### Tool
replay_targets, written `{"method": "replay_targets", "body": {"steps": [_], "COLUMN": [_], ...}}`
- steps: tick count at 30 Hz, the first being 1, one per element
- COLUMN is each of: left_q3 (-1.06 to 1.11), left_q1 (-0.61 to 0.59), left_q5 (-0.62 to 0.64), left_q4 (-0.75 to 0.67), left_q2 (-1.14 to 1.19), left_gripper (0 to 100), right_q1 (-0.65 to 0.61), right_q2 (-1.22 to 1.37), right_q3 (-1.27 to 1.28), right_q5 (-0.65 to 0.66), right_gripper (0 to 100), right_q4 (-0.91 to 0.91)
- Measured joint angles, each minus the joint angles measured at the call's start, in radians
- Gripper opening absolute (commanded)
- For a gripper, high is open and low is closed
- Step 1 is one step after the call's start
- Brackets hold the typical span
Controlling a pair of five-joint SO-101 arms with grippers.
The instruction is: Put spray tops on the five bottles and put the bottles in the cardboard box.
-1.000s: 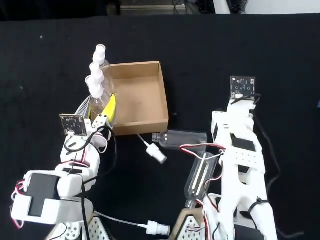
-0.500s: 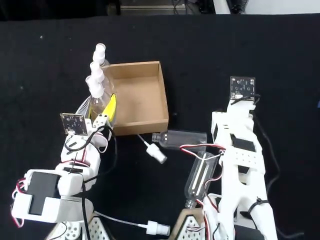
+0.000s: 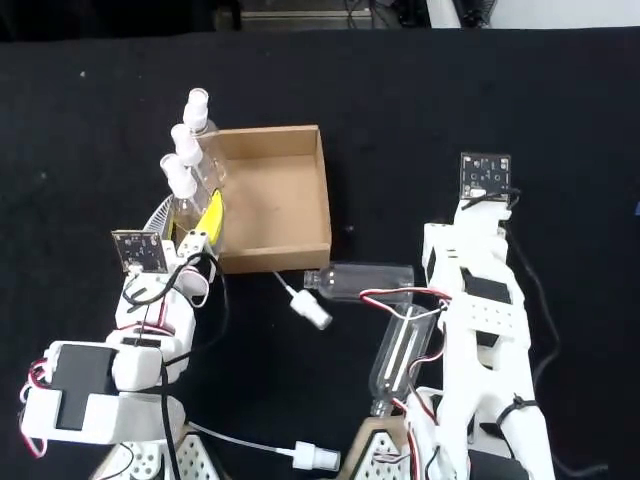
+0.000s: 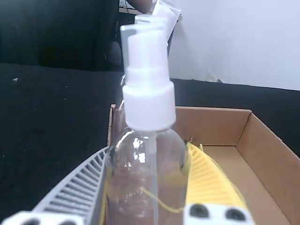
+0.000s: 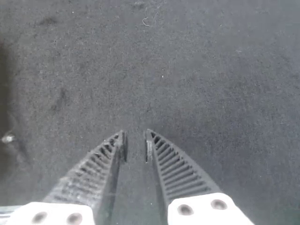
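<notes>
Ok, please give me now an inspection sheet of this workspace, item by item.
Surface: black table.
Job's things: cardboard box open; held bottle with spray top at its left wall, two more topped bottles behind; capless bottle and second lying bottle beside the right arm; loose spray top near the box, second loose spray top at the near edge.
Clutter: nothing seen.
Grippers: left gripper shut on held bottle; right gripper shut, empty.
Cables: wires on both arms.
Surroundings: white wall.
</notes>
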Motion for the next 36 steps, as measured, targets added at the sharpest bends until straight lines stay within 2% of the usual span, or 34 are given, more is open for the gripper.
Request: {"method": "replay_targets", "body": {"steps": [4, 11, 24, 31, 36], "left_q3": [0.014, 0.020, 0.028, 0.028, 0.028], "left_q1": [0.000, 0.000, -0.009, -0.009, -0.009], "left_q5": [0.000, -0.002, 0.000, 0.000, 0.000], "left_q4": [-0.003, -0.006, -0.006, -0.006, -0.006], "left_q2": [0.000, 0.000, 0.000, 0.000, 0.000], "left_gripper": [4, 26, 26, 41, 38], "right_q1": [0.000, 0.000, 0.000, 0.000, 0.000], "right_q2": [0.000, 0.000, 0.000, 0.000, 0.000], "right_q3": [0.000, 0.000, 0.000, 0.000, 0.000], "right_q5": [0.000, 0.000, 0.000, 0.000, 0.000], "right_gripper": [5.4, 5.4, 5.4, 5.4, 5.4], "right_q4": [0.000, 0.000, 0.000, 0.000, 0.000]}}
